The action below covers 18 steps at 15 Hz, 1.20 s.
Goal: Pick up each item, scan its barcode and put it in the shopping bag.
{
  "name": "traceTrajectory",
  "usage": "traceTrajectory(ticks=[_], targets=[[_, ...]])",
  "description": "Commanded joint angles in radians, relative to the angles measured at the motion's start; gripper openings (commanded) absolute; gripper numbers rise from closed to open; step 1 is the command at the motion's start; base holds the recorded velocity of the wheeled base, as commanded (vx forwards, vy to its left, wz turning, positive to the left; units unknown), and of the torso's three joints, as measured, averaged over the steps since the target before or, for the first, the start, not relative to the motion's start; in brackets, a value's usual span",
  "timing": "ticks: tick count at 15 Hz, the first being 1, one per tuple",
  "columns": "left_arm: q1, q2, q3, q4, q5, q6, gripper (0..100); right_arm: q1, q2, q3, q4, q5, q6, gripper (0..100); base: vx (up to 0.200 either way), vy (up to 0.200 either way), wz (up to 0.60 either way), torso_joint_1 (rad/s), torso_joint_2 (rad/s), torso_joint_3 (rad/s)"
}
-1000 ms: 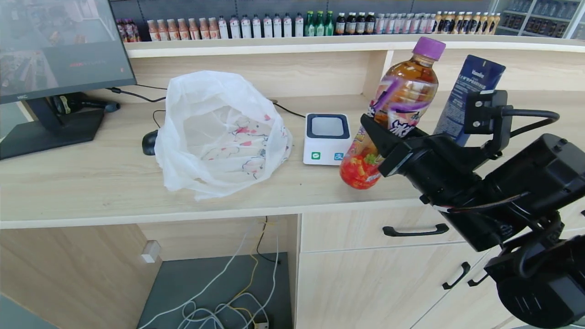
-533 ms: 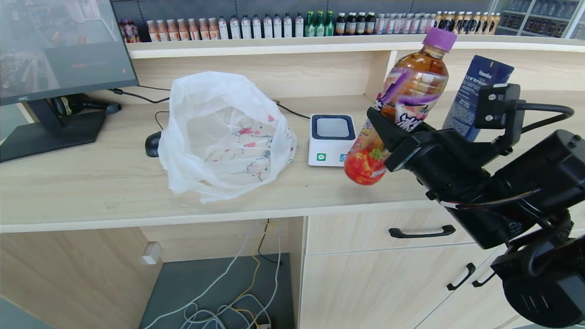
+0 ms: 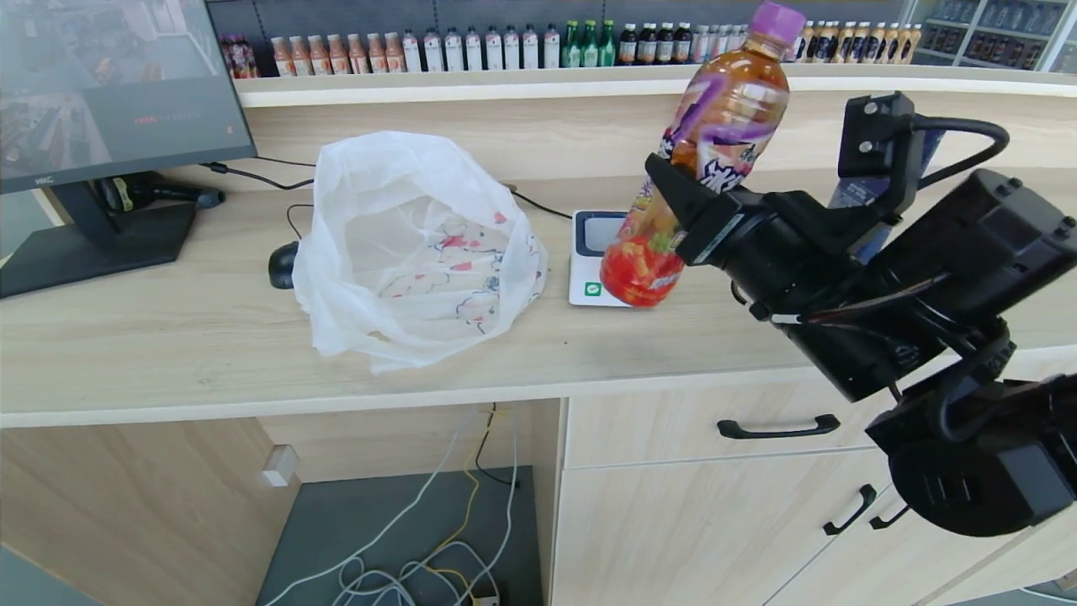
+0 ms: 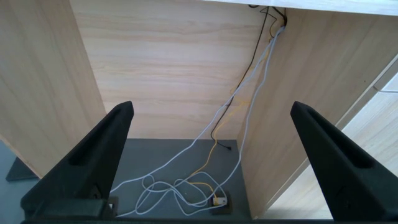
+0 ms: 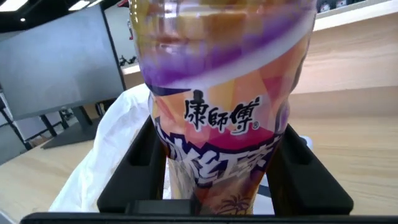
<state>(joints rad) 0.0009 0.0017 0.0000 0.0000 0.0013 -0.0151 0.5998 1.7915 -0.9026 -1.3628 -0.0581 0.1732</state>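
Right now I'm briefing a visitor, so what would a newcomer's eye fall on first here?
The purple-capped bottle, held tilted in the right hand, its base in front of the scanner on the counter. Next, the open white bag to the scanner's left.

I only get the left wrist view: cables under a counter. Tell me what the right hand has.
Observer: The right hand is shut on a purple-capped drink bottle, cap up, tilted.
Operator: Give me the bottle against the scanner.
Observer: In the head view its base overlaps the white scanner on the counter.
Operator: Now the bag.
Observer: The shopping bag lies open on the counter, on the scanner's side toward the robot's left.
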Motion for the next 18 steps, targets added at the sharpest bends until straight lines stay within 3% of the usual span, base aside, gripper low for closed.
traceTrajectory(ticks=[1,6,15,18], targets=[[0.001,0.000,0.000,0.000,0.000,0.000,100,0.015,0.017,-0.160,0.139,-0.025,0.072,0,0.000,0.000,0.00,0.000,0.00,0.000],[0.001,0.000,0.000,0.000,0.000,0.000,100,0.014,0.128,-0.358,0.221,-0.080,0.233,0,0.000,0.000,0.00,0.000,0.00,0.000],[0.001,0.000,0.000,0.000,0.000,0.000,100,0.006,0.221,-0.549,0.383,-0.206,0.552,0,0.000,0.000,0.00,0.000,0.00,0.000],[0.001,0.000,0.000,0.000,0.000,0.000,100,-0.009,0.226,-0.553,0.429,-0.255,0.672,0,0.000,0.000,0.00,0.000,0.00,0.000]])
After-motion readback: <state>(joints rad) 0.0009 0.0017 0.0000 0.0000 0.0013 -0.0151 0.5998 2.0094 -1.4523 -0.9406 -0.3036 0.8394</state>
